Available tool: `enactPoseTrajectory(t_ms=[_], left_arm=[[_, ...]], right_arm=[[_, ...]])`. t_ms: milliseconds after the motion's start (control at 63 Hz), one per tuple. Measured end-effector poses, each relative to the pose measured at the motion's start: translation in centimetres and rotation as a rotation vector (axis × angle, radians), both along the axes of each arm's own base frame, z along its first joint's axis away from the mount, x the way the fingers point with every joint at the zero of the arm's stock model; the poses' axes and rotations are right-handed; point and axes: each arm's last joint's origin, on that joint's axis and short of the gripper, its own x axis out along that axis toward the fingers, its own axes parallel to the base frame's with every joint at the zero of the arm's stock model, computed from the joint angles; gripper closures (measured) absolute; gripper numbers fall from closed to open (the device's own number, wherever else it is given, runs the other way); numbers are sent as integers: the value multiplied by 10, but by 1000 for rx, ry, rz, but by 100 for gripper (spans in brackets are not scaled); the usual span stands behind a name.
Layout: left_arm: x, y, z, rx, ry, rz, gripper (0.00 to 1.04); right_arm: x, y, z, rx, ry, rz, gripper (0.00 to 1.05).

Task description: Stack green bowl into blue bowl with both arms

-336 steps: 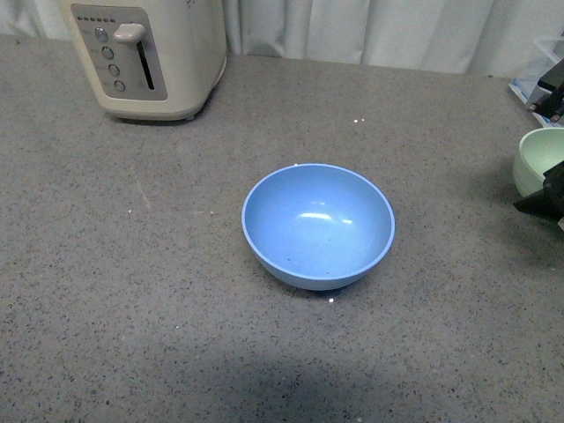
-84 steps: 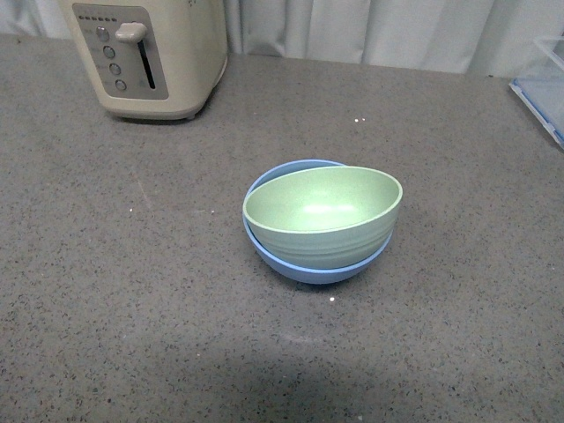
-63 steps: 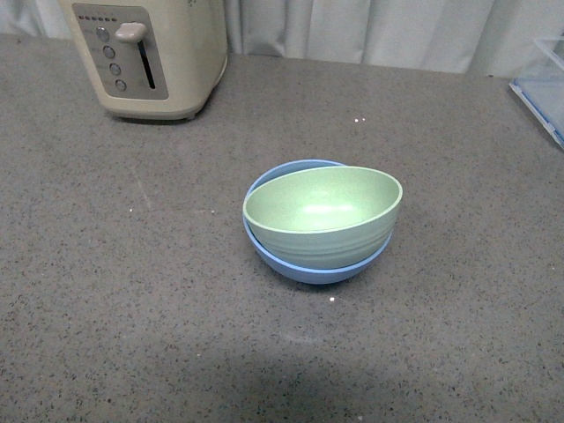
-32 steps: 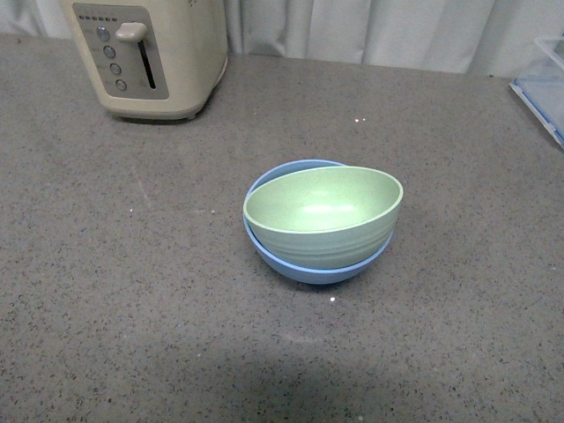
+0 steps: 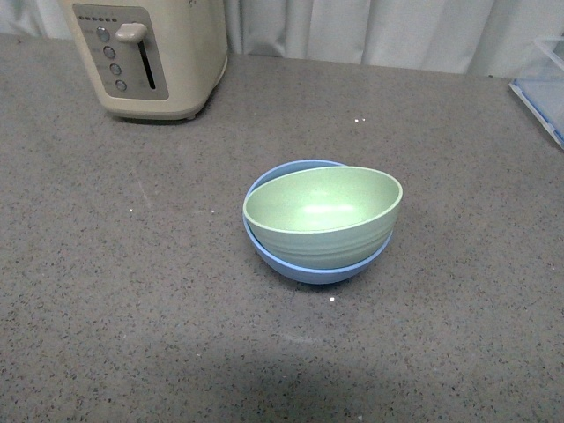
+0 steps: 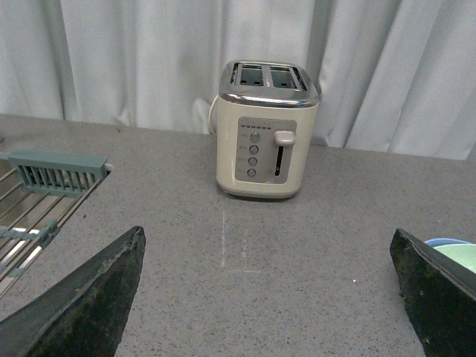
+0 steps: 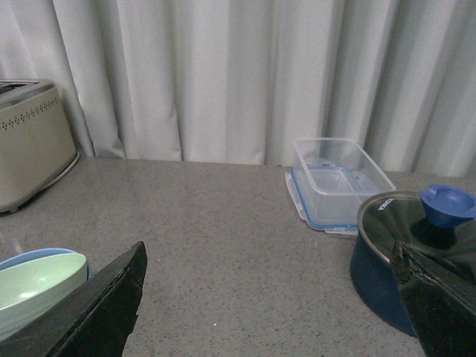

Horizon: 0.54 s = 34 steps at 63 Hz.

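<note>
Two bowls sit nested at the middle of a grey speckled stone countertop [image 5: 132, 291]: the green bowl [image 5: 322, 216] lies inside the blue bowl [image 5: 313, 264], tilted, with its rim riding higher on the right and the blue rim showing as a crescent behind it on the left. Neither is touched by an arm.

Behind the bowls and to their left stands a cream two-slot toaster [image 5: 150, 53], its lever and round buttons facing forward. A pale pleated curtain [image 5: 370, 31] hangs along the counter's far edge. To the right of the bowls, at the counter's edge, lies a clear plastic container with a blue-rimmed lid [image 7: 335, 182]; nearer than that stands a dark blue pot with a glass lid and blue knob [image 7: 420, 253]. Left of the toaster, the left wrist view shows a wire dish rack with a teal holder [image 6: 52, 175].

The left gripper [image 6: 268, 297] is spread wide, its dark fingers at the frame's two lower corners, nothing between them. The right gripper [image 7: 271, 297] is likewise spread and empty, well apart from the bowls.
</note>
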Motion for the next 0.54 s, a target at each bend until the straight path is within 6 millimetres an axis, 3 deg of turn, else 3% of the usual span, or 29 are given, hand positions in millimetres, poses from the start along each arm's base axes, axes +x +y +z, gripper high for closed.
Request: enactPoseTrajectory(t_ms=[540], left_arm=[[0, 0, 0, 0, 0, 0, 6]], right_arm=[[0, 0, 0, 0, 0, 0, 9]])
